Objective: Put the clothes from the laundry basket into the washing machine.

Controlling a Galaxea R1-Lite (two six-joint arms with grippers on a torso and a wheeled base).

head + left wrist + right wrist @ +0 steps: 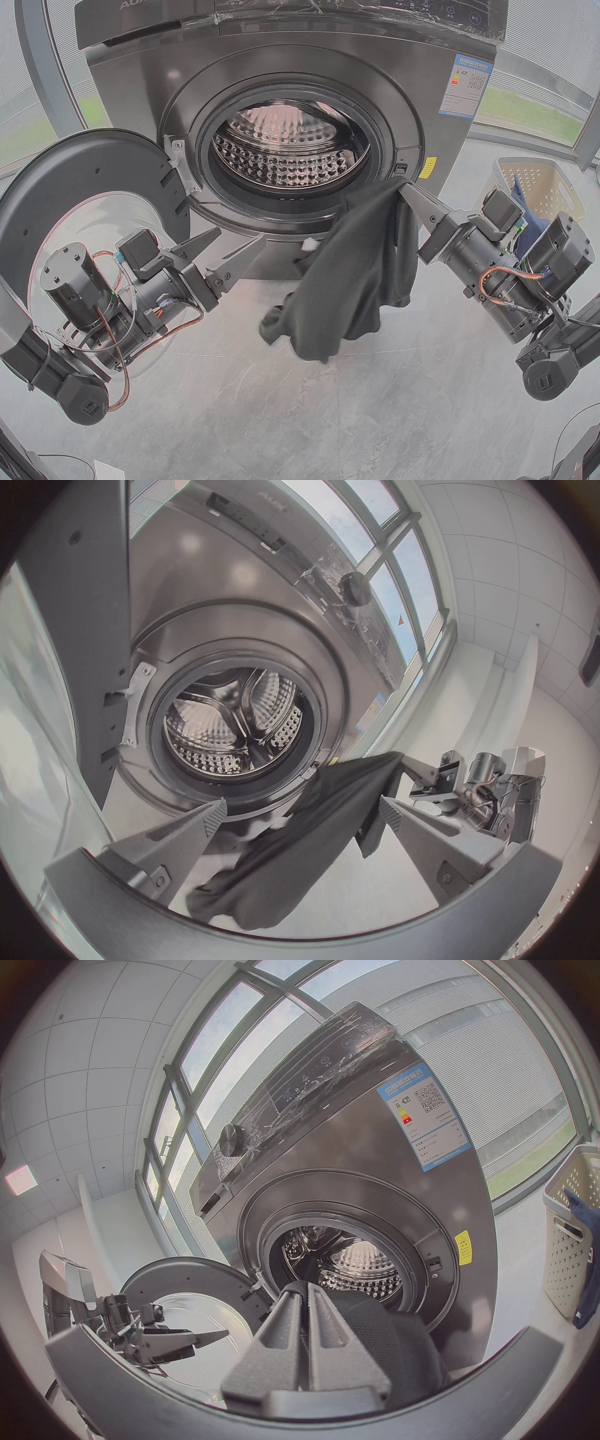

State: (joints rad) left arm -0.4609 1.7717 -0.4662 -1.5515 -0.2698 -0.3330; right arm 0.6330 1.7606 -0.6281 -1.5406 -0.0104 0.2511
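Front-loading washing machine (281, 69) with its round door (81, 181) swung wide open on the robot's left of the machine and the steel drum (287, 147) exposed. The right gripper (403, 185), level with the lower right rim of the machine's opening, has its fingers clamped together on a fold of a dark garment (350, 275). The cloth hangs from that grip in front of the machine's lower panel, outside the drum mouth (a small white label shows near its upper edge). The left gripper (240, 234), fingers spread apart and holding nothing, sits before the machine's lower left, between the door and the hanging garment. The laundry basket (540, 178) stands just to the right of the machine, a blue garment (528, 215) draped over its rim.
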